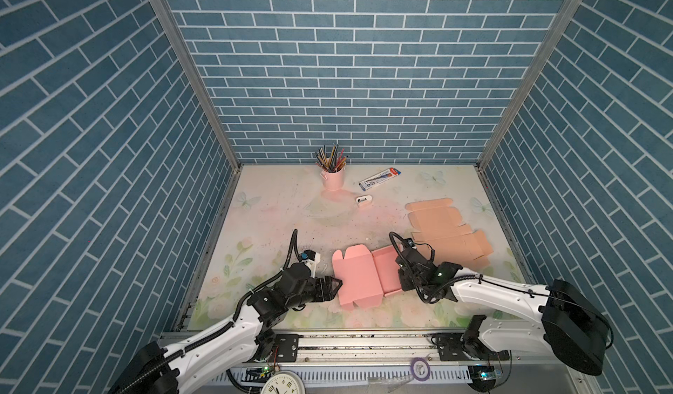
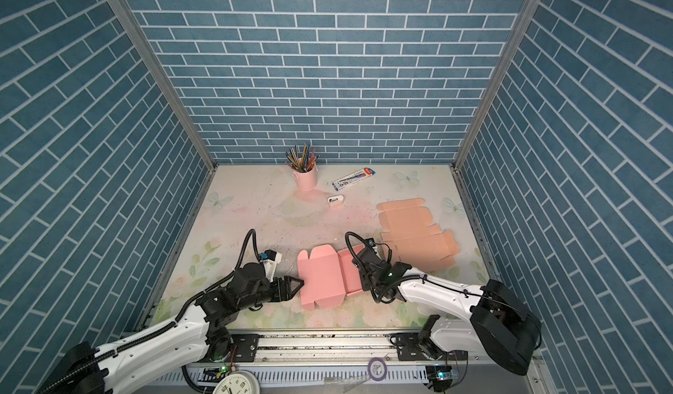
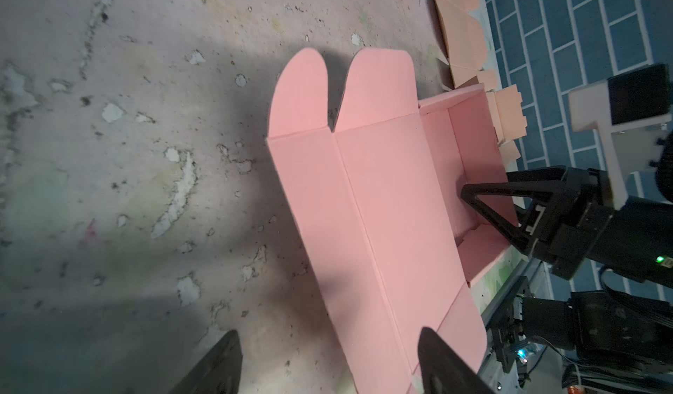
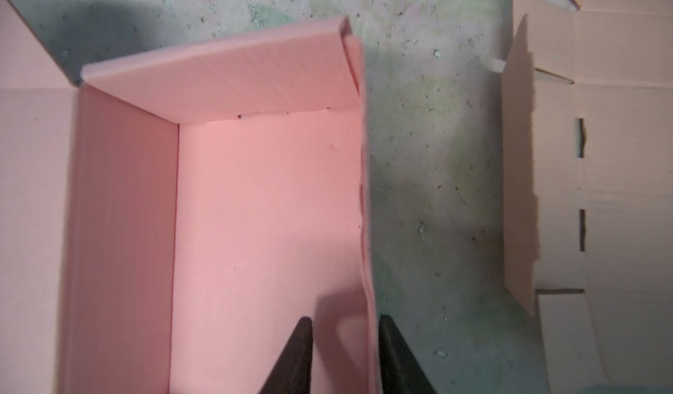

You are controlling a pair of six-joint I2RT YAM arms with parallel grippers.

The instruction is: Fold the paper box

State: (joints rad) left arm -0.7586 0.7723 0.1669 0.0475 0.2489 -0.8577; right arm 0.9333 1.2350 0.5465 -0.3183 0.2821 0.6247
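In both top views, a half-folded pink paper box (image 1: 358, 277) lies on the flowered table (image 1: 276, 213) near its front edge. Its lid panel is flat and its tray end is raised into low walls. The left gripper (image 1: 337, 288) sits at the box's lid-side edge, jaws wide apart. The right gripper (image 1: 403, 283) points down at the box's opposite, tray-end wall. Past the tray end and further back lies a flat peach cardboard blank (image 1: 442, 228), near but apart. Behind the box's lid side, open table reaches back to a pink pencil cup (image 1: 333, 179).

Left wrist view: the two black fingers (image 3: 218, 366) are spread wide — one over bare table beside the box, the other over the box's lid corner.

Right wrist view: the jaws stand narrowly apart, astride the box's outer wall (image 4: 368, 210) — the outer finger (image 4: 397, 355) close against it, the inner one with a gap. A strip of bare table separates that wall from the peach blank's raised edge.
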